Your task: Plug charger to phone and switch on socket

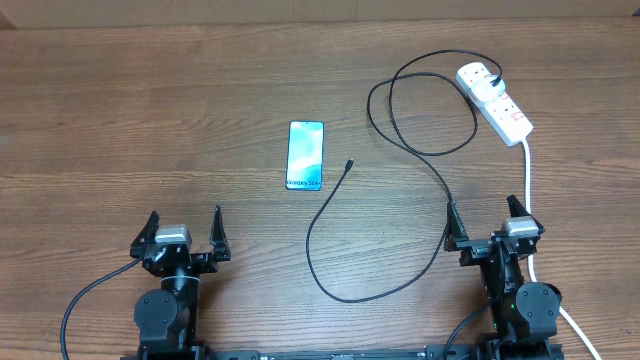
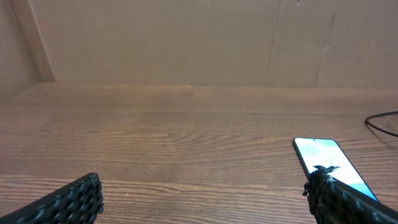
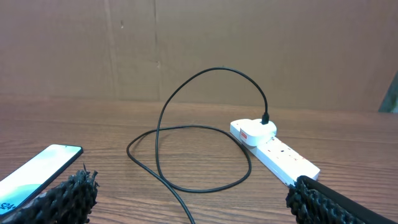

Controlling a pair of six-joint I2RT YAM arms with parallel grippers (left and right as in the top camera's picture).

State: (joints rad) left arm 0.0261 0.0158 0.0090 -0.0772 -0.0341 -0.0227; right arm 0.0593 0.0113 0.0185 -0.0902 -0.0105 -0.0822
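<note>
The phone lies flat at mid-table, blue-teal screen up; it also shows in the left wrist view and the right wrist view. The black charger cable loops across the table, its free connector tip just right of the phone. Its white plug adapter sits in the white socket strip at the far right, also seen in the right wrist view. My left gripper is open and empty near the front left. My right gripper is open and empty at the front right.
The socket's thick white cord runs down past my right arm to the front edge. A cardboard wall stands behind the wooden table.
</note>
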